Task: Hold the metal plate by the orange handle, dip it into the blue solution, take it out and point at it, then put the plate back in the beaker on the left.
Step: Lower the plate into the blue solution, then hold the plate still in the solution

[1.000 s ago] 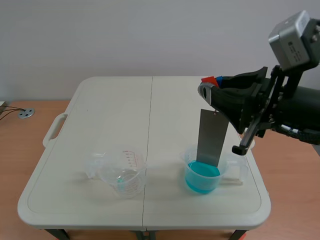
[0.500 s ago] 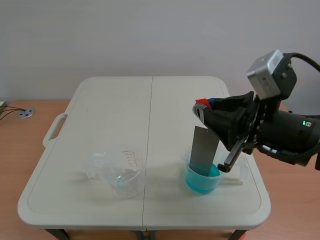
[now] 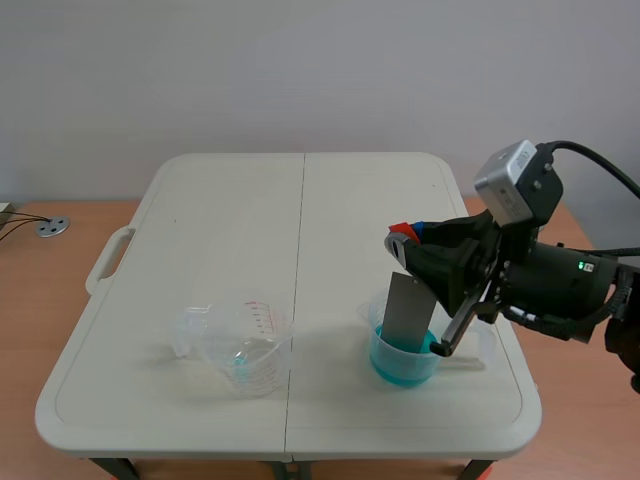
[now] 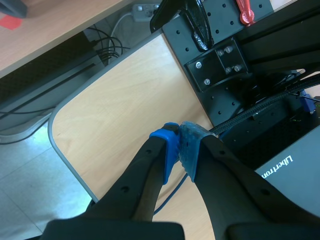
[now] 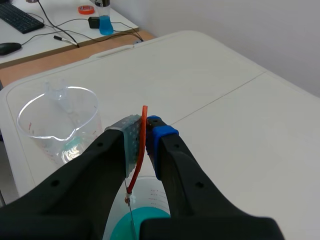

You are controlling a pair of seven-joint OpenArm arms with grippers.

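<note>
1. The two beakers stand close to the near edge of the white worktop point(image 3: 240, 220), well apart. A bare strip lies between them, crossed by the centre seam.
2. The clear empty beaker point(image 3: 245, 345), marked with red graduations, sits on the left half. There is open surface between it and the left edge.
3. The beaker with blue solution point(image 3: 405, 358) sits on the right half, closer to the right edge. Its handle is turned toward that edge.
4. The metal plate point(image 3: 408, 310) hangs nearly upright, with its lower end inside this beaker and dipped in the liquid. Its upper part stands clear above the rim.
5. The right hand point(image 3: 408, 235) is clamped on the orange handle point(image 5: 141, 150), one pad on each side. A thin wire runs down from the handle to the plate. One black finger of this hand reaches down near the beaker's right rim.
6. Beyond the beakers, the far half of the worktop is open surface out to its rounded corners.
7. The left hand point(image 4: 180, 147) is off the worktop, over a wooden desk corner point(image 4: 120, 115). Its pads are pressed together on nothing.
8. Since a second ago the right arm has come lower. The plate has gone from just meeting the liquid to sitting deeper in it, and the empty beaker has not moved.
</note>
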